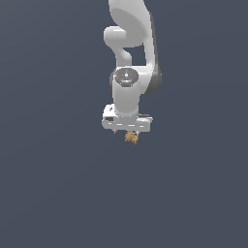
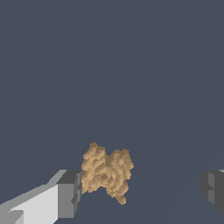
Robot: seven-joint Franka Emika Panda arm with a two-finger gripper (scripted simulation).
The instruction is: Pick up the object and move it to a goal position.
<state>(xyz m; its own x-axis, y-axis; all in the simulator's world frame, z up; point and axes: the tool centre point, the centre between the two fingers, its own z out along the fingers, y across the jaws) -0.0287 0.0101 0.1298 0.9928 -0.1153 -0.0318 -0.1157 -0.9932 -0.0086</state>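
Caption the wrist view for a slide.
Open end effector straddling the orange-tan lump, which sits beside one finger.

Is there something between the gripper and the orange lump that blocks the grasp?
Nothing visible. The orange lump already sits between the open fingers of the gripper, next to one finger, with a gap to the other. No goal marker is visible.

No text, label, brand, number or sign can be read in either view; every surface shown is plain and unmarked.
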